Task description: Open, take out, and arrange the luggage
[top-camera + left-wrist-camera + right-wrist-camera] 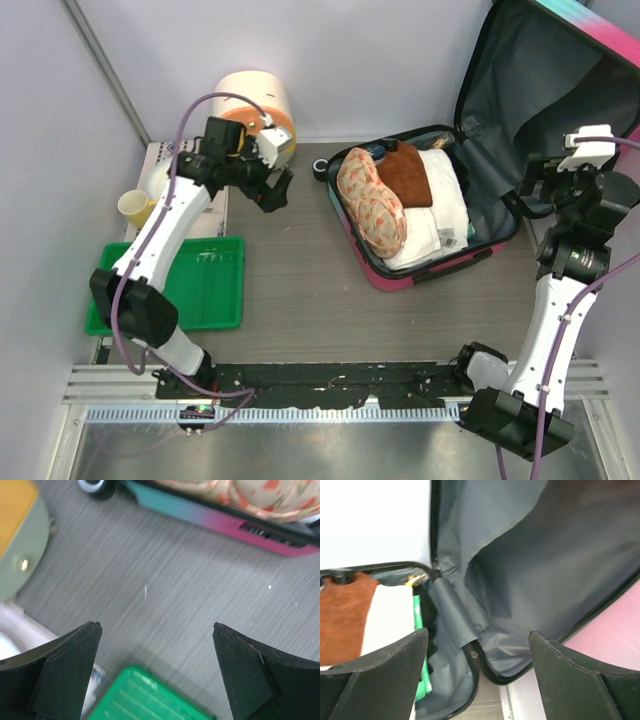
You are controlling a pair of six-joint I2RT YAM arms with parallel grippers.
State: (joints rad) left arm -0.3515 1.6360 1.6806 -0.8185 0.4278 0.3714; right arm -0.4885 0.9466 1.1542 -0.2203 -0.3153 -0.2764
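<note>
On the table [290,300], luggage [520,90] lid up (clothes [372,210] inside), left gripper [156,625] wide, right gripper [478,632] wide

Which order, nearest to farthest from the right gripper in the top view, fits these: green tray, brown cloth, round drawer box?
From the right gripper:
1. The brown cloth, in the open luggage to its left.
2. The round drawer box, at the back left.
3. The green tray, at the far left.

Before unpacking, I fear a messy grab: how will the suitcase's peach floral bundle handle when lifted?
The peach floral bundle looks puffy and creased, so probably floppy and light. Resting on white towels, it might drag them.
</note>
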